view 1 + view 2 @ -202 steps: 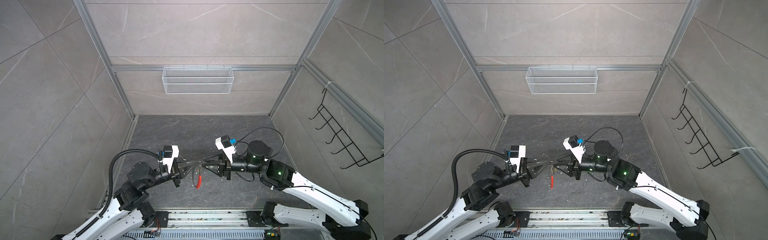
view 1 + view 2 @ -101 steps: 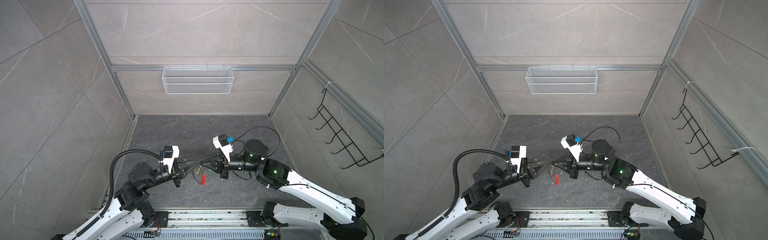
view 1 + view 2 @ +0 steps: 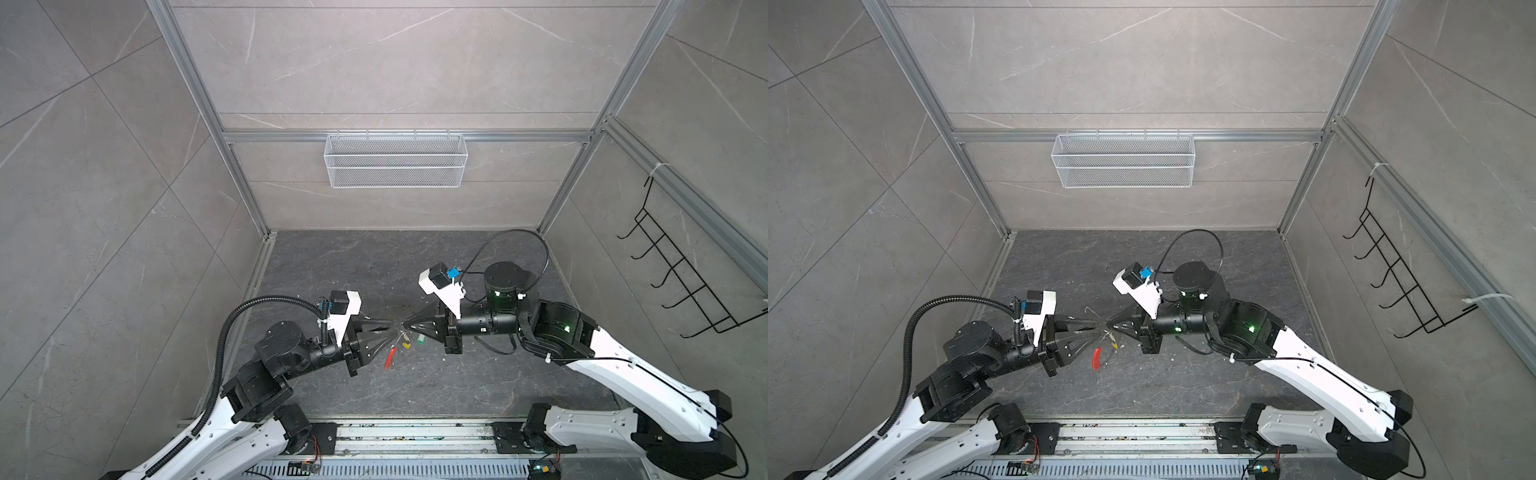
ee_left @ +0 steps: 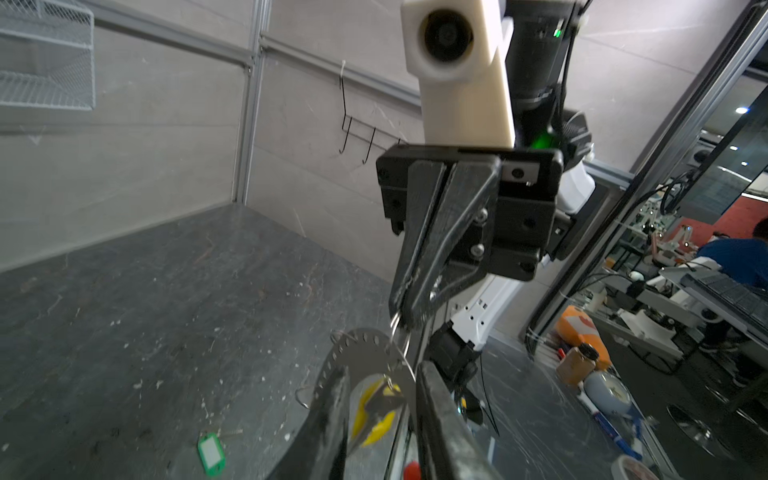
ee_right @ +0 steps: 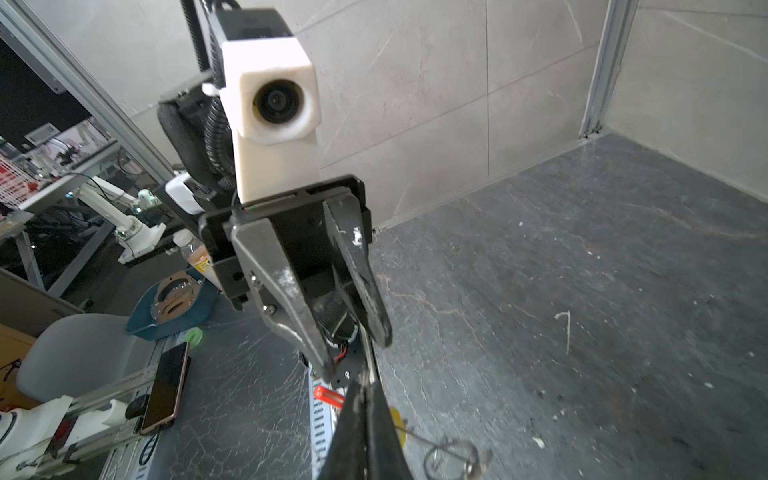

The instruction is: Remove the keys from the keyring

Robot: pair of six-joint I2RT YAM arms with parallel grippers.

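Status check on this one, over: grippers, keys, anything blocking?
Report: left gripper open, right gripper shut on keyring; green key off, lying on floor; yellow key hangs on wire. No obstruction seen.

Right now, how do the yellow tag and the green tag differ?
The yellow tag hangs clear of the floor, below the open left gripper's fingertips; the green tag lies flat on the floor. The yellow tag is threaded on the keyring; the green tag looks free of it. Shared: both are small oblong tags, differing in colour.
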